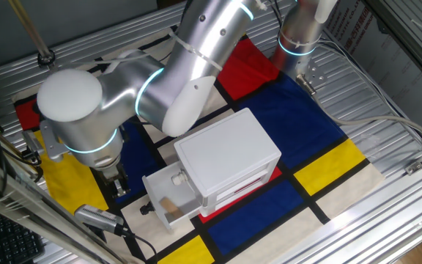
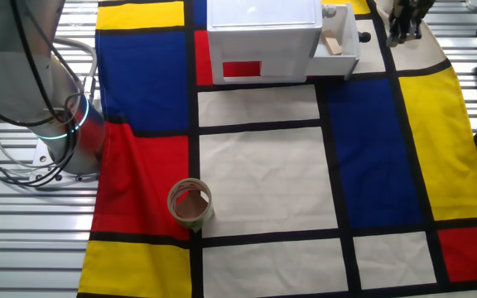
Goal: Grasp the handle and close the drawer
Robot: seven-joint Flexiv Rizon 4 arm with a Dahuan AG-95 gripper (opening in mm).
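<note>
- The handle (image 1: 146,210) (image 2: 365,36) pokes from the front of the drawer (image 1: 168,194) (image 2: 344,41), which stands pulled out of the white cabinet (image 1: 226,154) (image 2: 263,33) with a small tan block inside.
- To do this well, I judge: bring the fingers level with the knob, straddle it, pinch, then push straight toward the cabinet.
- The gripper (image 1: 117,183) (image 2: 404,31) hangs near the handle, apart from it, holding nothing; its spread I cannot tell.

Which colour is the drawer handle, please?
The handle looks black, clearest in the other fixed view.

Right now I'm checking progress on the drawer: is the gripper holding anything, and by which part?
Nothing is held. The gripper hangs just beside the open drawer, its fingers clear of the handle.
</note>
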